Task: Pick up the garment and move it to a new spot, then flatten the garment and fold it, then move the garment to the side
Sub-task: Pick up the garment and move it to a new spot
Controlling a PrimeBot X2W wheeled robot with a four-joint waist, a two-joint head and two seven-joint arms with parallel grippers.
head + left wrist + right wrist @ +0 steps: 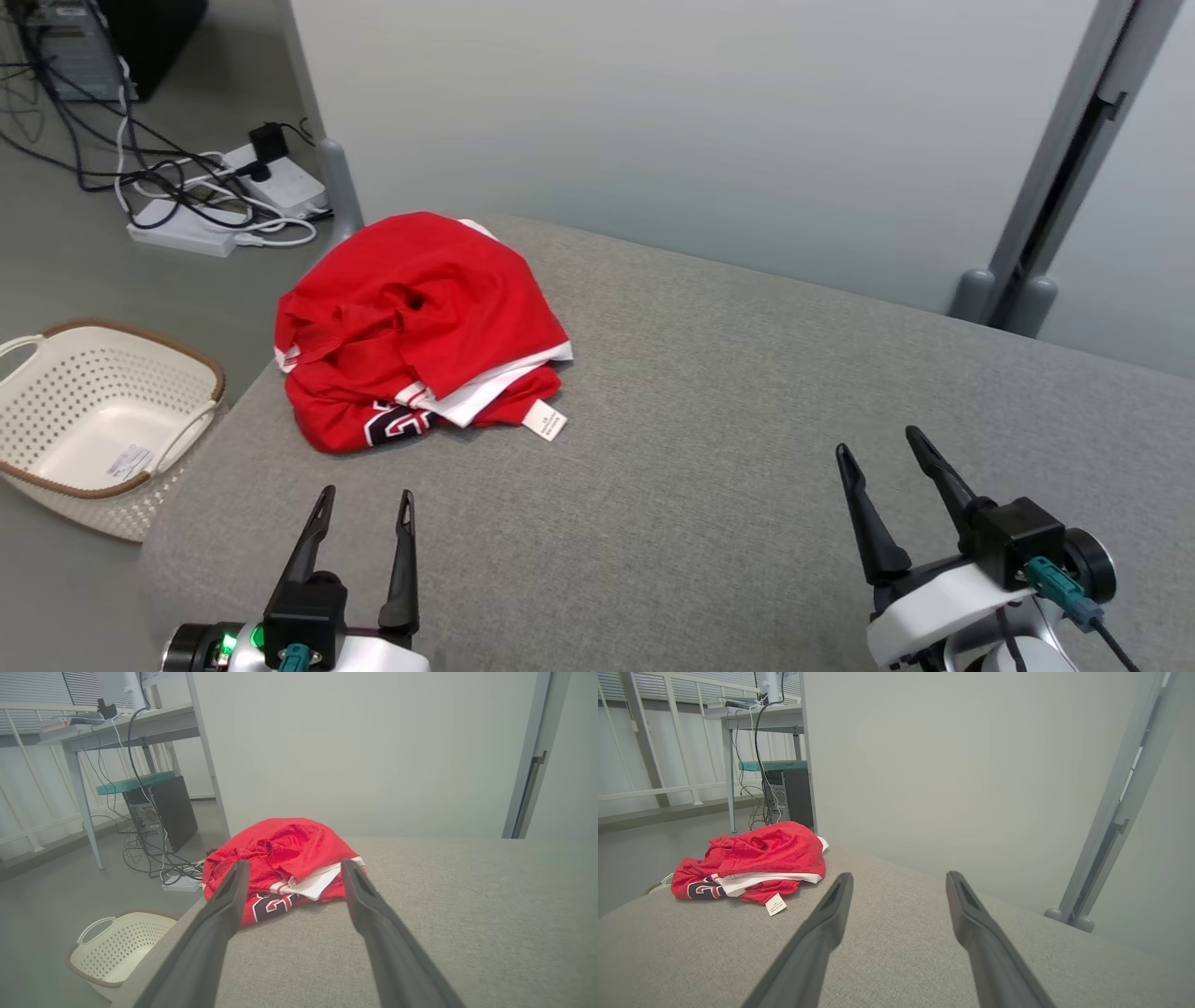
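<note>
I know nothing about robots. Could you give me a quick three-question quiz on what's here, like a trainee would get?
1. True or false: the crumpled red jersey lies in the cream perforated basket.
2. Which is nearer the jersey: A, the left gripper, or B, the right gripper?
3. Fill in: both grippers' jaws stand ____.
Key: 1 false, it lies on the grey fabric table; 2 A; 3 open.
</note>
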